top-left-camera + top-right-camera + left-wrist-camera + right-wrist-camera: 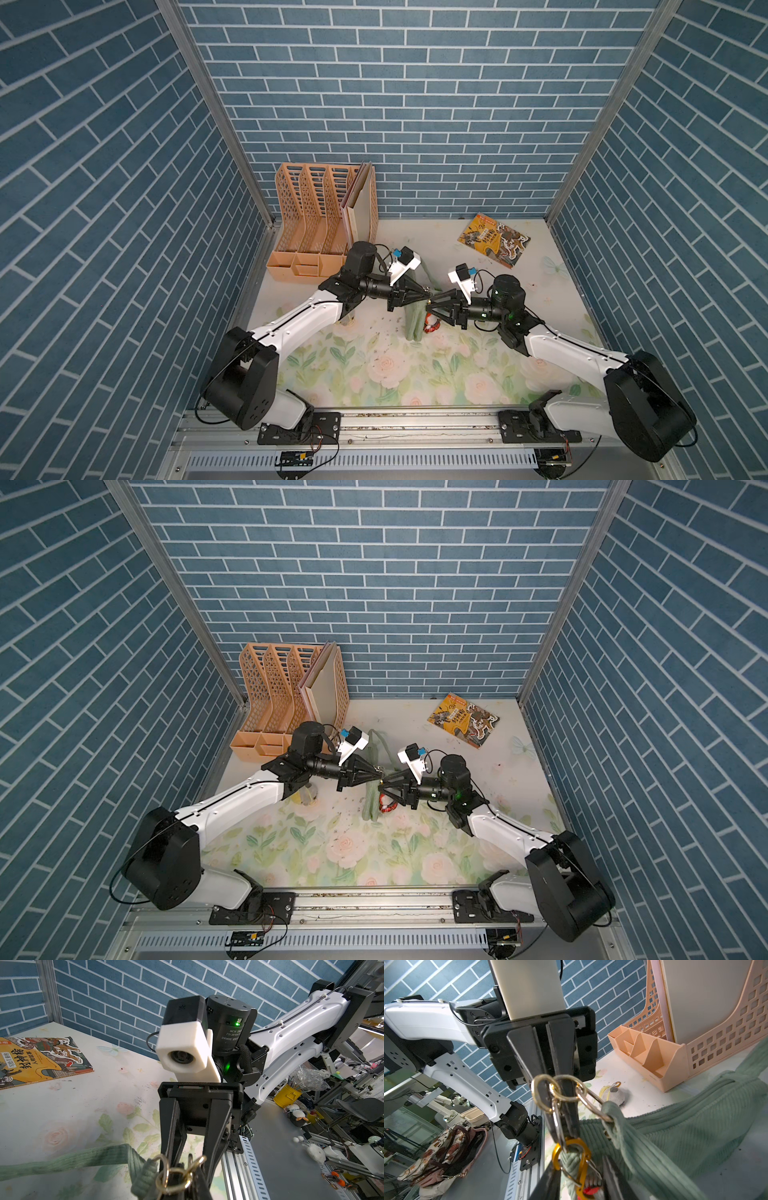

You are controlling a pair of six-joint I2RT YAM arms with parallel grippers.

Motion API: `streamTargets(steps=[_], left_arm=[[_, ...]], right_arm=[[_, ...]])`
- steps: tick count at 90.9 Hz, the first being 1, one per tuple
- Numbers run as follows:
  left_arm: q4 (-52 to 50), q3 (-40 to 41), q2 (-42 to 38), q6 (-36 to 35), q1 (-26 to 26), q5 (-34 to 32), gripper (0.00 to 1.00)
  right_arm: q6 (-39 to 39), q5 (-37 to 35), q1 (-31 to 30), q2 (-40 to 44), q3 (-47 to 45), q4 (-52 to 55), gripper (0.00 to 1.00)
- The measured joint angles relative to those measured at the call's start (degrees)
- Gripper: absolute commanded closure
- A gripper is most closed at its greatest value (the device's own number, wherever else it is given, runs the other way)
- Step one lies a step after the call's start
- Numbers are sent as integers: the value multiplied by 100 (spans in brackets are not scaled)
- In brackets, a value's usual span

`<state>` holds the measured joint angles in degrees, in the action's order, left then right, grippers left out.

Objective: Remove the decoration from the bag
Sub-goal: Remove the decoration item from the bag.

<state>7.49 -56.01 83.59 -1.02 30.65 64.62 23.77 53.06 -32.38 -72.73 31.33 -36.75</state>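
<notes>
The sage-green bag hangs over mid-table between both arms, its strap trailing over the cloth. My left gripper is shut on the bag's linked gold rings and holds them up. My right gripper meets it tip to tip. Its fingers sit against either side of the decoration's gold clasp, which hangs from the rings. The decoration shows only as a red and white patch below the clasp.
A peach file rack holding folders stands at the back left. A picture book lies at the back right. A small grey plush charm rests on the floral cloth under my left arm. A metal rail runs along the front edge.
</notes>
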Motion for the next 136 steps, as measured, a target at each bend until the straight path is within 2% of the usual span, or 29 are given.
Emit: streamTargets(steps=[41,69,94,136], left_arm=[[-20,0,0,-63,-7,-4,100],[-138,-76,0,-177,-55,-39,100],[-146,-92,0,-186,-81,-52,100],[-151,-94,0,-184,-81,-138,100]], right_arm=[[199,120,2,-22,2,-70,64],[481,240,4,-101,-33,-391,65],[647,295,13,-144,-81,-579,71],[892,223,13,-354,-81,-811,70]])
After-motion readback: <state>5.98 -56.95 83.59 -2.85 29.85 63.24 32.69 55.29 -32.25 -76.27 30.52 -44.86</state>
